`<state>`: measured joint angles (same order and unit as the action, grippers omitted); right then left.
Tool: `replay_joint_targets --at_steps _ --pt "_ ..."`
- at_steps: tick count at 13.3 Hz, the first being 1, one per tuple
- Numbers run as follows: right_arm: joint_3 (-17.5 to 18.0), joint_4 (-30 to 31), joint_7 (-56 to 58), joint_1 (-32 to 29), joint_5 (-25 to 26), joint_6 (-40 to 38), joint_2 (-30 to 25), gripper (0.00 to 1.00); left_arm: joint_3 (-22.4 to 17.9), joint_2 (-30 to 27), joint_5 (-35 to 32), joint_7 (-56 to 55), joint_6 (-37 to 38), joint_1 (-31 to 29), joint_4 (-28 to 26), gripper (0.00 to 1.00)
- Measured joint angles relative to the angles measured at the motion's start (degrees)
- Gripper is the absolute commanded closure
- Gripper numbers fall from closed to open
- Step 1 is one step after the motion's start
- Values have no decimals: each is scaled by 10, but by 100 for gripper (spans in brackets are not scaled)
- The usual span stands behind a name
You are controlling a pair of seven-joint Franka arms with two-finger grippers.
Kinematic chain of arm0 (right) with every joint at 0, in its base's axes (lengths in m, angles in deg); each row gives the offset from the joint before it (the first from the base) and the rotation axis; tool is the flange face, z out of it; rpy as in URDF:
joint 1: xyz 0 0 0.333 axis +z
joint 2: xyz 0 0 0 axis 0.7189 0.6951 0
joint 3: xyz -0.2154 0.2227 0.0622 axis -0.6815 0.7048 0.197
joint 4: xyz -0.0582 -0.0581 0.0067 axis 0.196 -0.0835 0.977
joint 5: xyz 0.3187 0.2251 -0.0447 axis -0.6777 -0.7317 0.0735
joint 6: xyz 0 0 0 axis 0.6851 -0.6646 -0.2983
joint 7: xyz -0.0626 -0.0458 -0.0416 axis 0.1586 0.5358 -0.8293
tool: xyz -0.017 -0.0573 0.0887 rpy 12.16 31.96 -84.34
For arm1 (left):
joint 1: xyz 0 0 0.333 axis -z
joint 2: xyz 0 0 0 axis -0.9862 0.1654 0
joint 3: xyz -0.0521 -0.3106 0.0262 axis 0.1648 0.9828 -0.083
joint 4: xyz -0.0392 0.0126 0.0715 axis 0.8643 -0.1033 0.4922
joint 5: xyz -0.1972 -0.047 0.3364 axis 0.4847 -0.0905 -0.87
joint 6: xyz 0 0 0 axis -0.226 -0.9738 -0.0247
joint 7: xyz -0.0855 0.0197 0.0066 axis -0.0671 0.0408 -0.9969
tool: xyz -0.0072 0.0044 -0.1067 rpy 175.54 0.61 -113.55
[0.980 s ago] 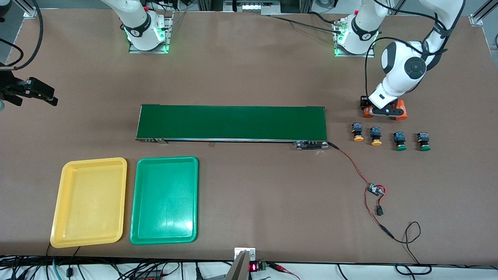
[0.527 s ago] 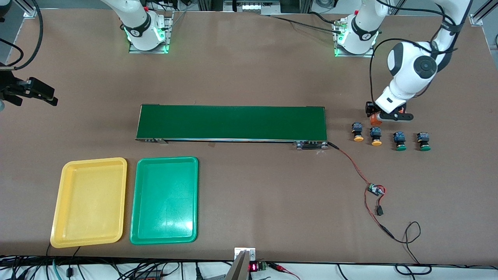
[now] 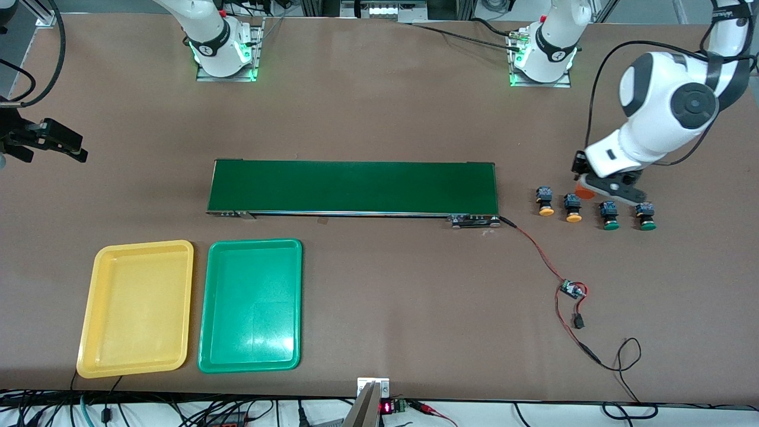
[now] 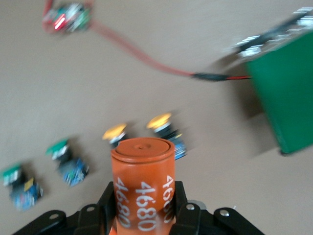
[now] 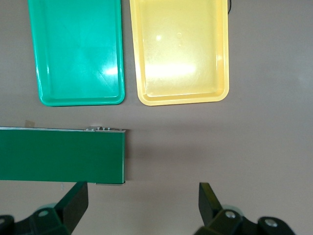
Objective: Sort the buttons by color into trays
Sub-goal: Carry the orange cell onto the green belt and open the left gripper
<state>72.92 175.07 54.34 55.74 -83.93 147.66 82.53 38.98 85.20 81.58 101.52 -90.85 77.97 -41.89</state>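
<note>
1. Front view, table layout: four buttons sit in a row toward the left arm's end of the table, just past the end of the conveyor belt [image 3: 353, 187]; in order from the belt they are yellow button one [image 3: 545, 201], yellow button two [image 3: 573, 208], green button one [image 3: 608, 215] and green button two [image 3: 646, 216].
2. The yellow tray [image 3: 89, 308] and green tray [image 3: 204, 308] lie side by side at about 7 o'clock from the belt, nearer the front camera, and both hold nothing yet.
3. Left gripper [image 4: 142, 215]: clamped on an orange cylinder [image 4: 143, 183] printed "4680", held on its side, hanging over the button row between yellow button two and green button one.
4. Right gripper [image 5: 142, 203]: jaws spread wide and empty, waiting above the belt's end toward the right arm's end of the table, the trays in sight below.
5. Judgement: no button has been sorted. The cylinder is not one of the buttons, so it probably needs setting down well apart from the row first.
6. Technique: keep the cylinder on its side and lower it onto bare table at 12 o'clock of the row, so that neither it nor the fingers knock a cap; then approach one button from directly above.
</note>
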Motion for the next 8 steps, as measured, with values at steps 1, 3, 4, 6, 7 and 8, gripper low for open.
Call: replay_joint_targets --at_steps 1,3,4,6,7,8 --pt "0 0 0 0 0 0 0 0 34 5 0 13 0 2 6 85" --pt "0 0 0 0 0 0 0 0 101 28 0 41 0 6 19 86" --pt "0 0 0 0 0 0 0 0 127 48 0 72 0 9 30 87" --pt "1 0 0 0 0 0 0 0 152 97 0 156 -2 15 60 86" --pt "1 0 0 1 0 0 0 0 155 118 0 193 -10 18 72 85" --pt "1 0 0 1 0 0 0 0 156 136 0 222 -23 24 81 85"
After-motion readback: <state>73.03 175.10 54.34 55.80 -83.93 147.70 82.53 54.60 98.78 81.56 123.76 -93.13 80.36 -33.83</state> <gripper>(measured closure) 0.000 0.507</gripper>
